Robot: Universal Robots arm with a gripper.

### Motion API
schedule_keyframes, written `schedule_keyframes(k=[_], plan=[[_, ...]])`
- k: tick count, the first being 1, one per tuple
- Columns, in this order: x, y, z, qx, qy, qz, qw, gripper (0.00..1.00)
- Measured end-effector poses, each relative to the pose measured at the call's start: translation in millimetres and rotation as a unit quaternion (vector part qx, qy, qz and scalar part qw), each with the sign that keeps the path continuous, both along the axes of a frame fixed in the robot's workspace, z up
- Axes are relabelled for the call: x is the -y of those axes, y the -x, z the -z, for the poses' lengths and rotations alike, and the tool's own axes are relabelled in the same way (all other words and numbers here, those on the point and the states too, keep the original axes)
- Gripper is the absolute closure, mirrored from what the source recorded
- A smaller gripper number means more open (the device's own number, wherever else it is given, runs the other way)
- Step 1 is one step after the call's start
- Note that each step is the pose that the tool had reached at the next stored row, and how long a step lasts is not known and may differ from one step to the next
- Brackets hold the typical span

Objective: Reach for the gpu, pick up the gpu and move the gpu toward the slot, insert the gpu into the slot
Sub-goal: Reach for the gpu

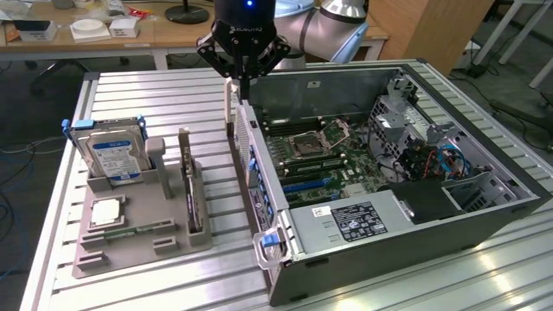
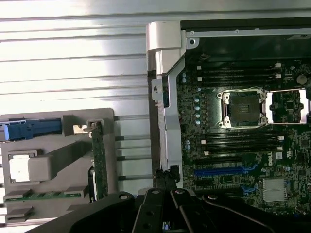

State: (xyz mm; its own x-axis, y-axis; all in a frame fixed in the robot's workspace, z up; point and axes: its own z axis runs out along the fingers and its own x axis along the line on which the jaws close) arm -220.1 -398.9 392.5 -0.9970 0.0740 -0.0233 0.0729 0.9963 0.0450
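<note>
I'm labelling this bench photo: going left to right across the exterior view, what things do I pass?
Blue-labelled silver hard drive, thin dark gpu card standing in the grey plastic tray, blue handle on the dark computer case, silver square processor socket, blue cables.

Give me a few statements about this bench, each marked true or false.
1. The gpu stands on edge in the gray tray. True.
2. The gripper holds the gpu. False: it hangs above the edge of the computer case, apart from the gpu.
3. The hard drive lies flat inside the case. False: it stands upright in the tray.
4. The case is open, with its motherboard showing. True.
</note>
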Motion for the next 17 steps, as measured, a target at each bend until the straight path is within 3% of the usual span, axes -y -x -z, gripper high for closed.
schedule_keyframes(k=[17], plan=[[0.3,15.6,0.3,0.0,-0.0001,0.0,1.0,0.9]])
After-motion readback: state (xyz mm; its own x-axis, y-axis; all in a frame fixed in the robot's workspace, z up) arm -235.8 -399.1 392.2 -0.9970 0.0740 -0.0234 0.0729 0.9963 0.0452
